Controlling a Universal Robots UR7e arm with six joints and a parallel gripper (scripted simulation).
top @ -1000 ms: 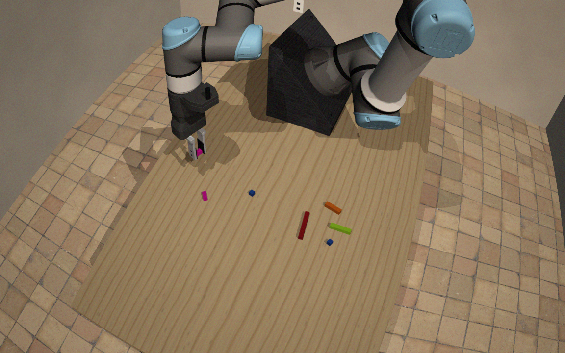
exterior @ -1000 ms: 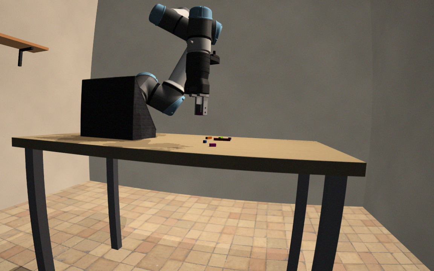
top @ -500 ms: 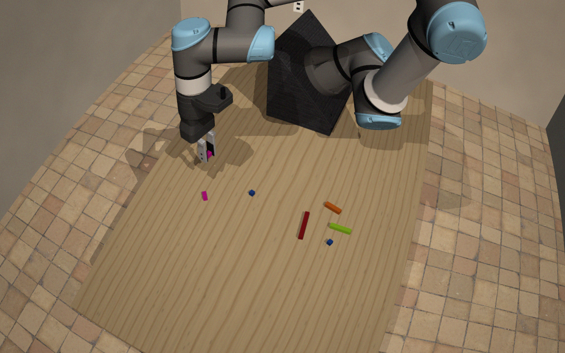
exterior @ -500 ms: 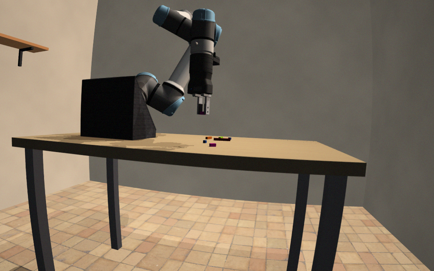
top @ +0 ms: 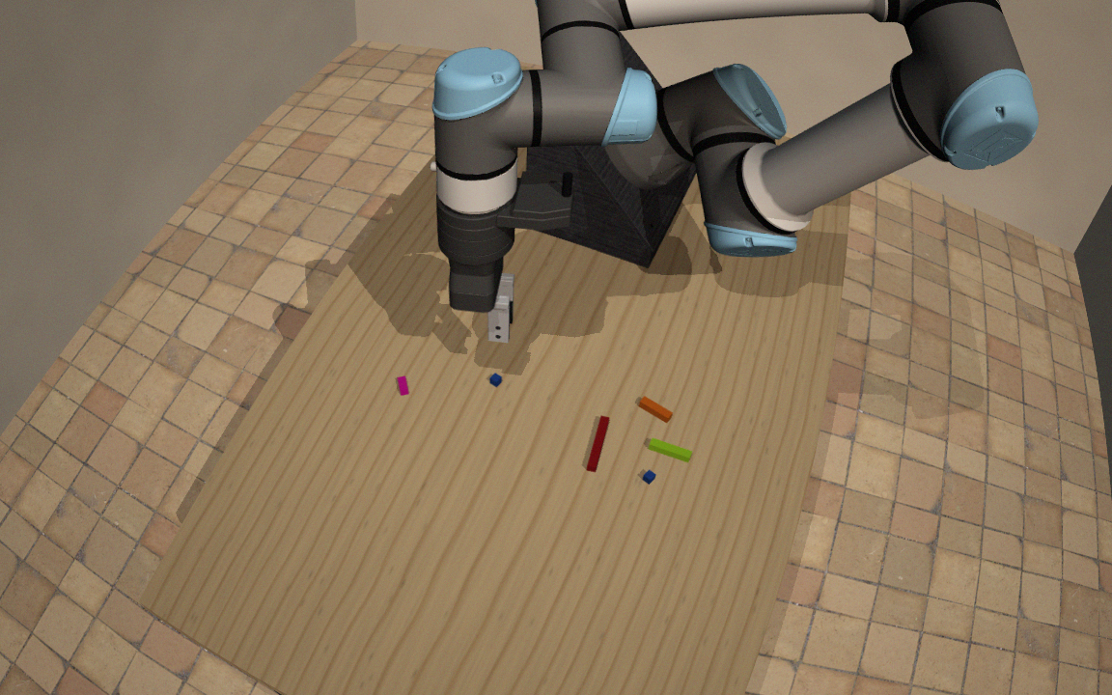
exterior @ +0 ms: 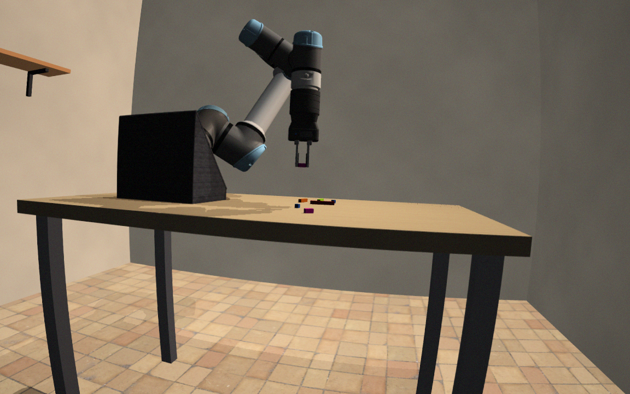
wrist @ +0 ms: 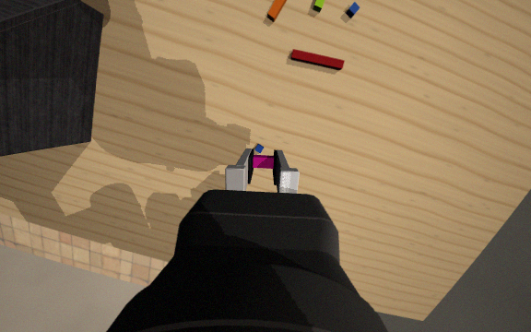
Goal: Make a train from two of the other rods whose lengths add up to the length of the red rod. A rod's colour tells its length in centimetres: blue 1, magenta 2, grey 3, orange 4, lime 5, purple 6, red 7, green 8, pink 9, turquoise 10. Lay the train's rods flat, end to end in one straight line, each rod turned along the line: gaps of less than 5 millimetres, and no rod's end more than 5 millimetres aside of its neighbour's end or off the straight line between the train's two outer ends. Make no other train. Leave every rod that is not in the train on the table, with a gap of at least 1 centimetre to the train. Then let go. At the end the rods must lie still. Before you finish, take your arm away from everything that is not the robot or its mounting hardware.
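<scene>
The gripper (top: pixel 501 324) (exterior: pixel 302 163) (wrist: pixel 263 160) points downward, well above the tabletop (top: pixel 457 536) (exterior: pixel 380 213) (wrist: pixel 408 138), its fingers closed on a short magenta rod (exterior: pixel 302 164) (wrist: pixel 263 161) that spans the space between the fingertips. In the top view a finger hides this rod. Relative to the gripper in that view, one blue rod (top: pixel 495 380) (exterior: pixel 297 206) (wrist: pixel 259 148) lies below the fingertips on the tabletop, and the loose magenta rod (top: pixel 403 385) (exterior: pixel 308 210) lies lower and to the left. The red rod (top: pixel 597 443) (exterior: pixel 322 202) (wrist: pixel 317 59) lies farther off, lower and to the right of the gripper. Beyond it on that side are the orange rod (top: pixel 654 408) (exterior: pixel 302 200) (wrist: pixel 277 9), the lime rod (top: pixel 670 449) (exterior: pixel 320 200) (wrist: pixel 319 5) and the other blue rod (top: pixel 649 477) (exterior: pixel 333 201) (wrist: pixel 353 9). All six rods on the tabletop lie apart from one another; the red, orange and lime rods lie flat, each turned at a different angle. The black mount (top: pixel 603 198) (exterior: pixel 156 156) (wrist: pixel 30 92) stands behind the gripper, toward the upper right in the top view.
</scene>
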